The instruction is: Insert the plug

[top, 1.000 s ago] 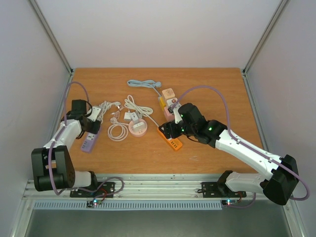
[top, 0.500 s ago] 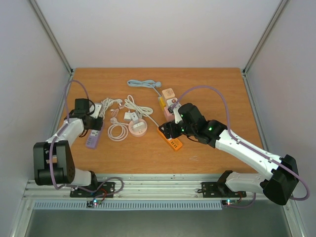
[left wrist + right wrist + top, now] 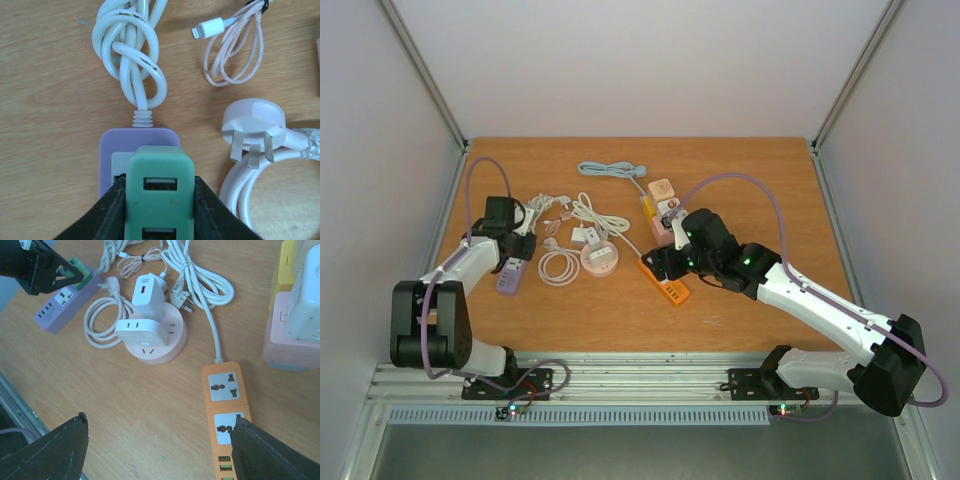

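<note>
Plug adapter (image 3: pixel 160 170), green with two USB ports, sits clamped in the left gripper (image 3: pixel 160 210) over the purple power strip (image 3: pixel 112 150). Its prongs are hidden, so whether it is seated cannot be told, and the strip's near end is in view. The right gripper (image 3: pixel 157 427) hangs wide open above the orange power strip (image 3: pixel 225 385) on the desk (image 3: pixel 740 170).

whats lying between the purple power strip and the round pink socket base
A coiled white cable lies on the wood between the purple power strip and the round pink base. The right wrist view shows it best.
</note>
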Robot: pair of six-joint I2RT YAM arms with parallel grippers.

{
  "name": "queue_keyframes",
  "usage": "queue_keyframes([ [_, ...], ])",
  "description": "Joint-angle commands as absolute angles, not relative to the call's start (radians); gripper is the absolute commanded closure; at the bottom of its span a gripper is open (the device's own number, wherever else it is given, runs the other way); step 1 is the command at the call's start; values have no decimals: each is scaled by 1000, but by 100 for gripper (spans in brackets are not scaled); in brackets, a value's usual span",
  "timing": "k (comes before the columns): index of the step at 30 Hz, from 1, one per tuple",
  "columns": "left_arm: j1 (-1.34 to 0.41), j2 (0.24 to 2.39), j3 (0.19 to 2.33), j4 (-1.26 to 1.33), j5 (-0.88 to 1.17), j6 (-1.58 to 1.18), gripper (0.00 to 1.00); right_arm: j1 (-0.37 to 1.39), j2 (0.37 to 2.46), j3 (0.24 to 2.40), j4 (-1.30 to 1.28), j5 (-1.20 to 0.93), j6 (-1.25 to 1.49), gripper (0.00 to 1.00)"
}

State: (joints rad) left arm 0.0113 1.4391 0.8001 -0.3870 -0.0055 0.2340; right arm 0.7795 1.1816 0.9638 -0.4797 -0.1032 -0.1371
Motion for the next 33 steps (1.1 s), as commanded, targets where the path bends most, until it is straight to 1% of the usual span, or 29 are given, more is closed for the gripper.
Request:
queue_keyframes([
  [1,11,1370,799,-396,8,219,66,776,1166,969,-480,-88,-146,22],
  [2,11,1358,808,-401,24,220,61,775,1167,969,-478,-89,-146,22],
  [3,11,1348,816,-407,31,222,58,776,1168,970,-477,-90,-146,22],
  [8,11,1334,849,-441,50,232,50,775,1171,973,-474,-100,-146,22],
  [14,14,1366,850,-461,43,248,54,776,1174,973,-476,-95,-147,22],
  [21,13,1406,841,-462,5,266,56,776,1176,973,-477,-95,-147,22],
  [24,12,1421,838,-456,15,271,64,775,1178,973,-477,-94,-147,22],
  [30,13,1469,839,-483,34,296,91,776,1177,971,-479,-87,-149,22],
  [31,13,1476,837,-487,34,301,94,776,1177,971,-479,-88,-149,22],
  [33,12,1491,830,-493,28,307,97,776,1176,971,-478,-89,-149,22],
])
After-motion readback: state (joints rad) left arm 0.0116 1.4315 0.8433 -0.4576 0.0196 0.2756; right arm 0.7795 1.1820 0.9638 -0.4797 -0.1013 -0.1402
